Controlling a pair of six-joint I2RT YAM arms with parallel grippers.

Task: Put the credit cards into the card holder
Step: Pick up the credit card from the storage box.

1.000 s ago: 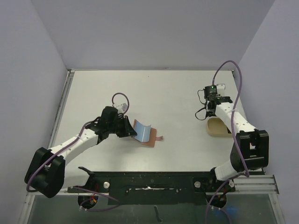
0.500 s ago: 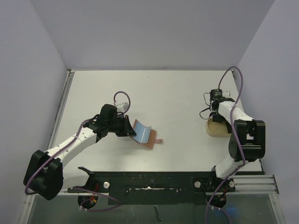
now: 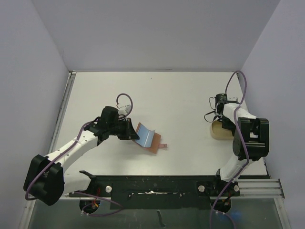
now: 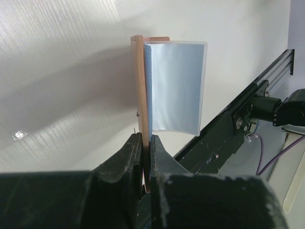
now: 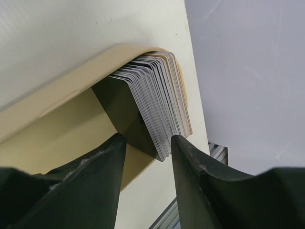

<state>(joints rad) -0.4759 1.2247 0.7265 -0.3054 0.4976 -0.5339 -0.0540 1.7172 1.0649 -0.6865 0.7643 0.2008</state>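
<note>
The card holder (image 3: 153, 142), a reddish-brown leather wallet, stands tilted up off the table left of centre. My left gripper (image 3: 129, 133) is shut on its leather edge (image 4: 139, 86). A grey-blue plastic sleeve (image 4: 174, 86) bows out from its inside and shows from above as a curved blue sheet (image 3: 144, 134). At the right, a stack of several credit cards (image 5: 152, 95) stands on edge in a tan oval tray (image 5: 62, 90). My right gripper (image 5: 148, 139) hangs over that tray (image 3: 218, 132), open. The stack's lower corner lies between its fingers, unclamped.
The tray sits near the table's right edge, close to the lilac side wall. A black rail (image 3: 157, 183) with the arm bases runs along the near edge. The wallet's small snap tab (image 3: 163, 145) points to the right.
My right arm has folded in over the tan tray, and its jaws have narrowed around the card stack. The left gripper has kept its hold on the card holder, shifting only slightly.
</note>
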